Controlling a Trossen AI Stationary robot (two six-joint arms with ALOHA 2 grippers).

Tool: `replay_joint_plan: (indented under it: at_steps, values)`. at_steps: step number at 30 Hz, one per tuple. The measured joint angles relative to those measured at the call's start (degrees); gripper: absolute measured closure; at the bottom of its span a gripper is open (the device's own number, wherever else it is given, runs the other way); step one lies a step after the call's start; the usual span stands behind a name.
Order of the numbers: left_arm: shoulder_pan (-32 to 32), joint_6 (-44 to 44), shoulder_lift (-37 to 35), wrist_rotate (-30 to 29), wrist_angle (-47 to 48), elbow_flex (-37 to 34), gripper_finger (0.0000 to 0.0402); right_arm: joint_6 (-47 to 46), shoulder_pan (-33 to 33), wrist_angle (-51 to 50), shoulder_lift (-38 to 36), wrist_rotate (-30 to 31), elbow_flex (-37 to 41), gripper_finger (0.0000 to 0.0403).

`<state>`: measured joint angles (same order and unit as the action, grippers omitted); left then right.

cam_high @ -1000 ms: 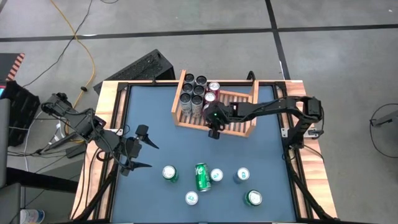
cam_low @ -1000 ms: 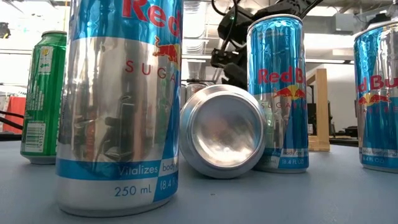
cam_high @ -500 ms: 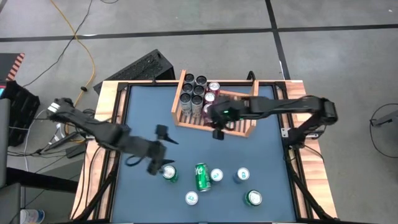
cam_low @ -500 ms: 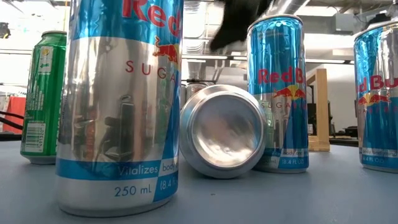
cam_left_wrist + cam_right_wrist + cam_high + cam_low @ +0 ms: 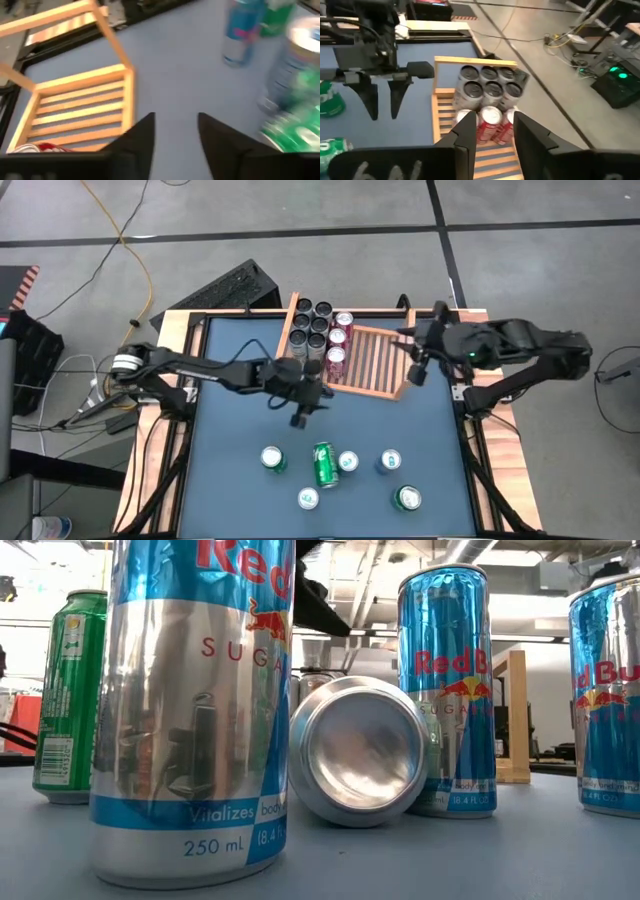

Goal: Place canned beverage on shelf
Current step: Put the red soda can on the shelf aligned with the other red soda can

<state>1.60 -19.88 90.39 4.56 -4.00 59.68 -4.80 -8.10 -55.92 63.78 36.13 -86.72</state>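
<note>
My left gripper (image 5: 300, 418) hovers empty, fingers slightly apart, just in front of the shelf (image 5: 385, 392), with the loose cans (image 5: 347, 462) nearer me. My right gripper (image 5: 418, 372) sits at the shelf's right end, fingers narrowly apart, empty. The shelf holds dark cans (image 5: 310, 326) and red cans (image 5: 339, 340) at its left end.

The shelf (image 5: 372, 360) — a light wooden slatted tray with raised side walls — lies flat. Dark-topped cans (image 5: 310, 330) and red cans (image 5: 340, 340) stand upright packed in its left end. Six loose cans (image 5: 335, 470) lie in front of it — five upright, a green one (image 5: 325, 465) on its side.
</note>
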Motion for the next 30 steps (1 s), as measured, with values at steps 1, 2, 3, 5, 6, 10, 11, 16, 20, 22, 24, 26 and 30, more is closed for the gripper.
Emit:
replay_joint_plan:
  at_steps: [1, 2, 3, 5, 6, 10, 11, 16, 20, 22, 24, 26, 30]
  values:
    - [0.76, 1.16, 1.04, 0.09, -1.76, 0.00, 0.0291, -0.14, -0.51, -0.47, -0.58, 0.57, 0.00, 0.0288]
    - [1.34, 2.18, 1.76, 0.03, -2.67, 0.00, 0.0313, -0.17, -0.93, -0.50, -1.05, 1.14, 0.00, 0.0291]
    - [1.80, 2.65, 2.39, -0.04, -2.70, 0.00, 0.0335, -0.18, -1.32, -0.44, -1.33, 1.74, 0.00, 0.0293]
    - [2.28, 2.41, 3.57, -0.86, -3.43, -0.02, 0.0378, -0.22, -1.96, -0.44, -1.73, 1.89, 0.00, 0.0295]
    - [2.33, 1.89, 4.11, -1.46, -3.13, -0.02, 0.0389, -0.24, -2.11, -0.46, -1.78, 1.91, 0.00, 0.0295]
    - [2.22, -0.02, 7.15, -4.91, -3.72, -0.04, 0.0397, -0.34, -2.13, -1.10, -0.39, 1.80, 0.00, 0.0296]
    - [2.26, -0.99, 7.93, -5.36, -4.73, -0.04, 0.0399, -0.37, -2.06, -1.56, 0.12, 1.82, 0.00, 0.0296]
    - [4.77, -3.22, 11.32, -5.11, -6.60, -0.13, 0.0401, -3.02, -1.88, -5.03, 2.23, 3.19, 0.64, 0.0296]
    - [8.34, -2.57, 10.87, -2.02, -14.63, -3.22, 0.0401, -3.22, -1.90, -5.02, 3.51, 3.29, 3.04, 0.0296]
    - [9.96, -1.49, 10.49, -1.68, -18.64, -5.41, 0.0401, -3.62, -1.88, -5.00, 3.46, 3.33, 4.67, 0.0296]
    - [10.78, -0.57, 10.49, -0.53, -21.13, -6.35, 0.0401, -4.61, -1.89, -4.93, 3.44, 3.39, 5.66, 0.0296]
    - [10.77, -0.46, 10.51, -0.50, -21.01, -6.56, 0.0401, -5.34, -1.90, -4.88, 3.44, 3.39, 6.22, 0.0296]
    - [9.11, -0.28, 10.73, -3.24, -20.79, -6.56, 0.0402, -5.90, -1.90, -4.75, 3.40, 3.37, 6.38, 0.0296]
